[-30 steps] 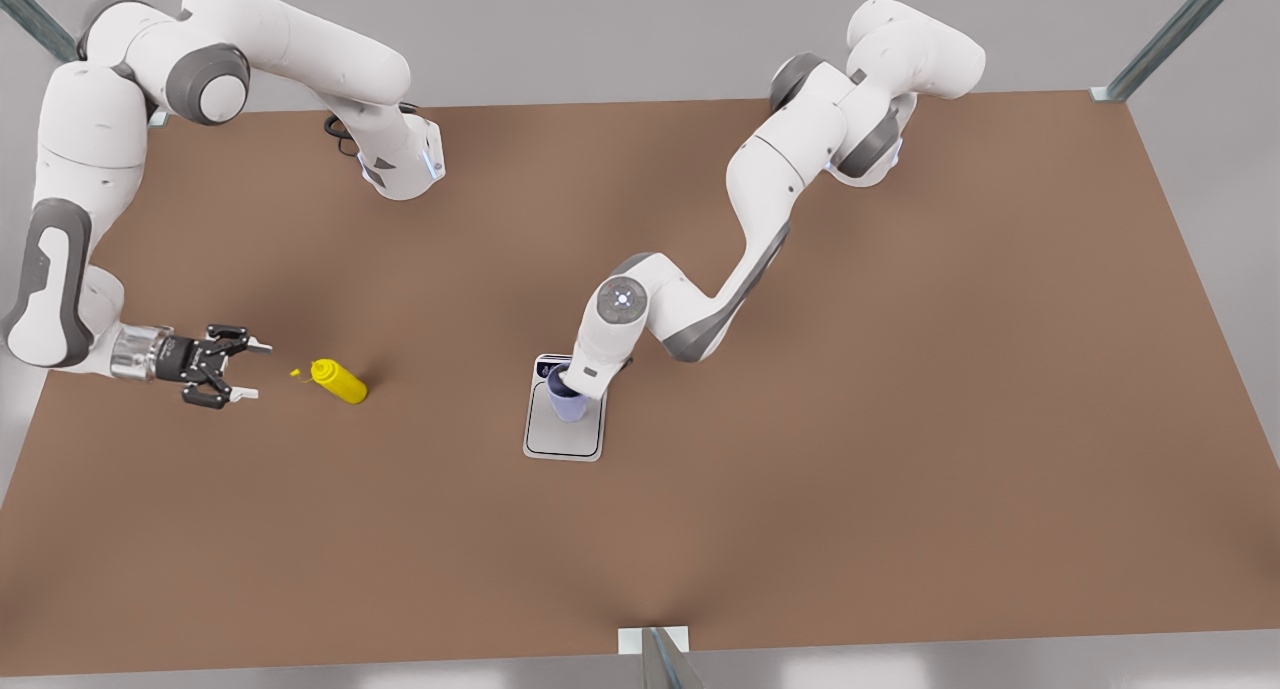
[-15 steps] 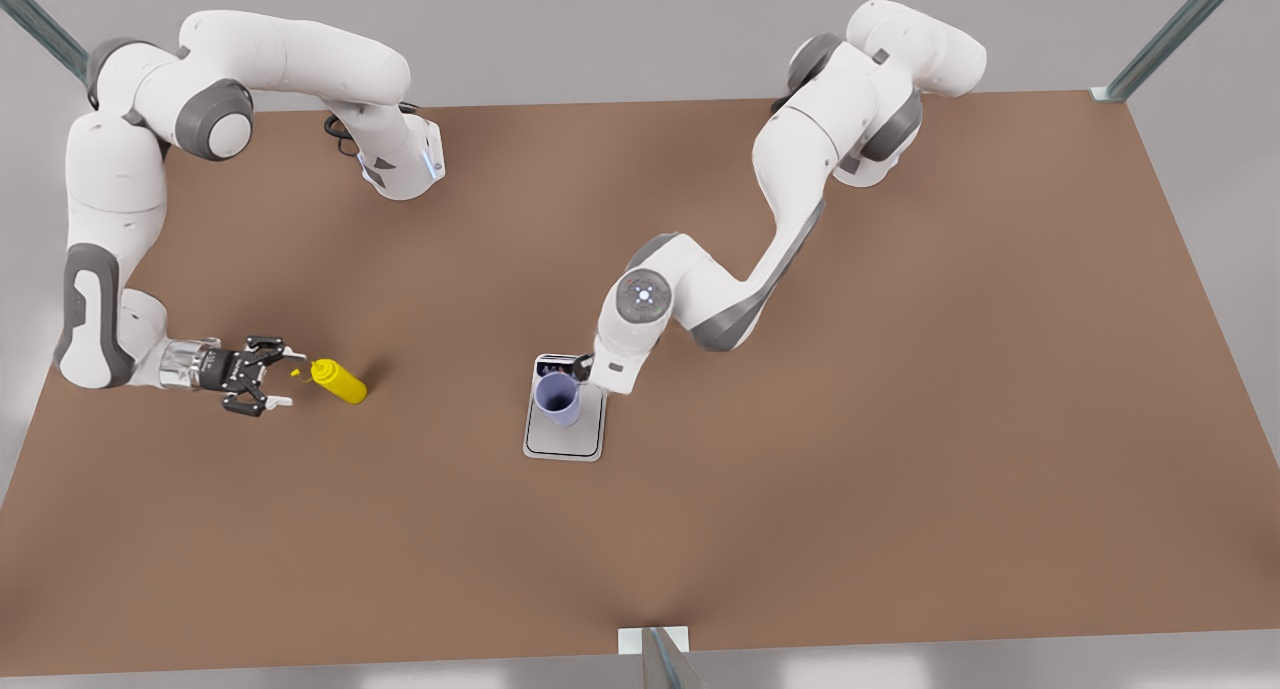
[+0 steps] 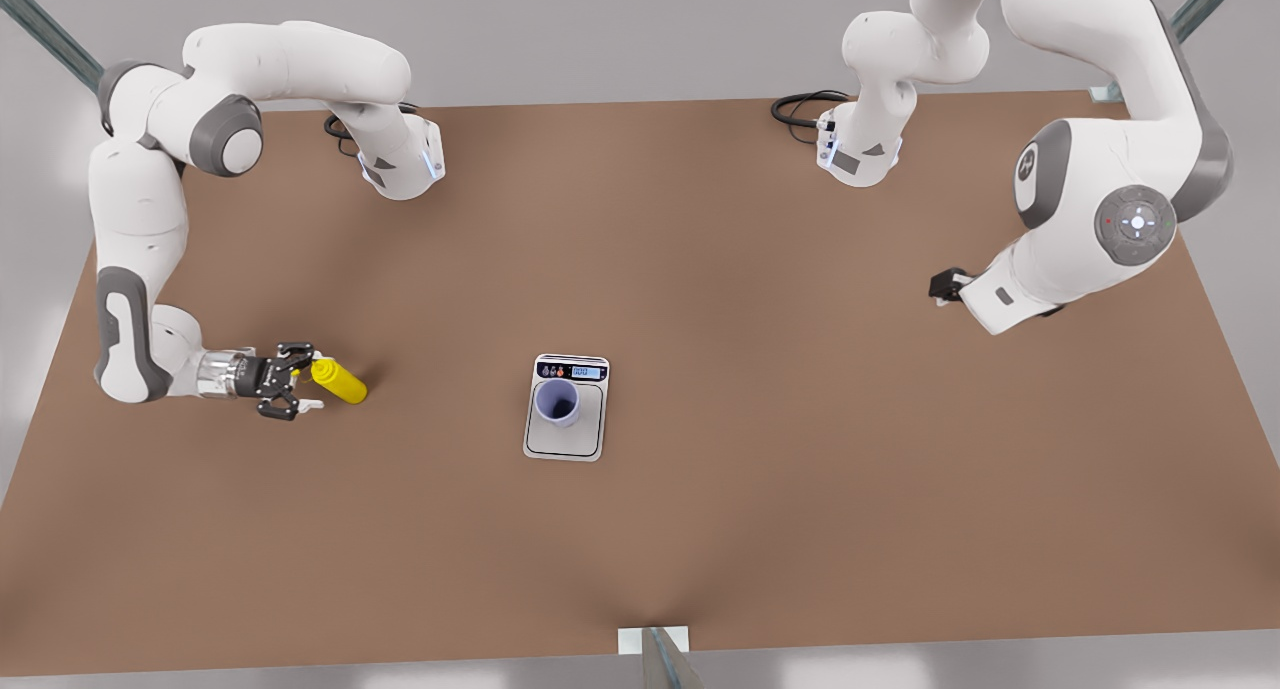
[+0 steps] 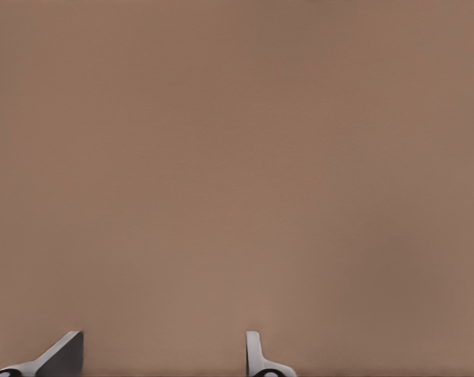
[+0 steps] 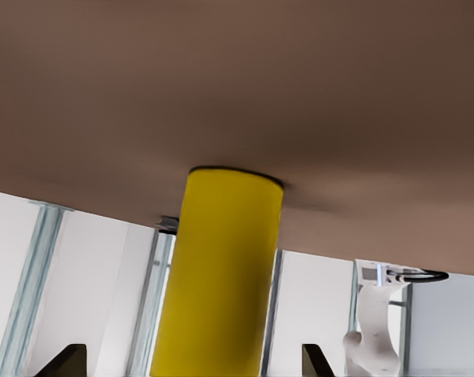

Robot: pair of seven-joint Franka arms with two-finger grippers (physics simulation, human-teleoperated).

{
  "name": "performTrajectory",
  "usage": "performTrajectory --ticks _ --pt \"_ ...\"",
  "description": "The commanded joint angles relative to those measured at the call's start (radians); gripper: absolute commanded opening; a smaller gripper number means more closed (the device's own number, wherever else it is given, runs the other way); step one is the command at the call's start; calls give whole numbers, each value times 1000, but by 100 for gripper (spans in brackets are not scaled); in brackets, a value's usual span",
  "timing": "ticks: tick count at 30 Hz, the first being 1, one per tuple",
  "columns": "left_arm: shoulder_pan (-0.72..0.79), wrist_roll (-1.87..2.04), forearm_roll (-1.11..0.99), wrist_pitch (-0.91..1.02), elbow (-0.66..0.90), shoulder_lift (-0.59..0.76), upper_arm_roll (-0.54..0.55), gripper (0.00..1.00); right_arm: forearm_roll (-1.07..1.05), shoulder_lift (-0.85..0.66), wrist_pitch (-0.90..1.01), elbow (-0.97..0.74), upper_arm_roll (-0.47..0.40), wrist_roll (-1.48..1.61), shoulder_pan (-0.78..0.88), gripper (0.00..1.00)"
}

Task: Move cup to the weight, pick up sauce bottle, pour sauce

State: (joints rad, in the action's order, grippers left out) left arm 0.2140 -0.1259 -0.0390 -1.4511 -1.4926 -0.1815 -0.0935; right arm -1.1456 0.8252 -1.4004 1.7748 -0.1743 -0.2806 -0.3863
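Front view: flat silver-white digital scale [image 3: 566, 410] w/ dark display strip lies mid brown desk [image 3: 700, 529]. Small lavender-blue tumbler cup [image 3: 556, 403] stands upright on its grey plate, nothing touching it. Well off to the scale's side, toward the front view's left, bright yellow cylindrical sauce bottle [image 3: 338, 381] stands upright on the desk. Right tool [image 3: 298, 381] is at the bottle's nozzle end, black fingers spread apart, one either side of that end, not clamped. Left tool [image 3: 944, 286] hangs far from the scale toward the front view's right, above the desk; only a dark stub shows there.

Left wrist view: bare desk [image 4: 237, 157]; two grey fingertips [image 4: 60, 357] set wide apart, nothing between them, so left tool is open.

Right wrist view: sauce bottle [image 5: 221, 275] stands upright in front of the cam, btwn two dark fingertips [image 5: 64, 363] standing clear of its sides; desk [image 5: 237, 78] beyond.
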Motion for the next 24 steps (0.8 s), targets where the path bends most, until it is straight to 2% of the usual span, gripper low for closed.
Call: performTrajectory --ticks 1,5,13,19,21,24 --pt "-1 -1 -4 0 0 -7 0 100 0 0 0 0 1 0 0 100" --pt "-1 -6 -5 0 0 -7 0 100 0 20 -8 0 19 -2 1 100" --pt "-1 -3 -5 2 2 -7 0 100 0 29 -17 -2 53 -2 3 64" --pt "-1 2 -5 9 0 -6 0 100 1 32 -17 -5 67 0 1 45" --pt "-1 2 -4 20 0 -4 0 100 1 31 -15 -5 67 1 1 34" --pt "-1 0 -4 21 2 -4 0 100 3 28 -12 -14 68 3 1 29"
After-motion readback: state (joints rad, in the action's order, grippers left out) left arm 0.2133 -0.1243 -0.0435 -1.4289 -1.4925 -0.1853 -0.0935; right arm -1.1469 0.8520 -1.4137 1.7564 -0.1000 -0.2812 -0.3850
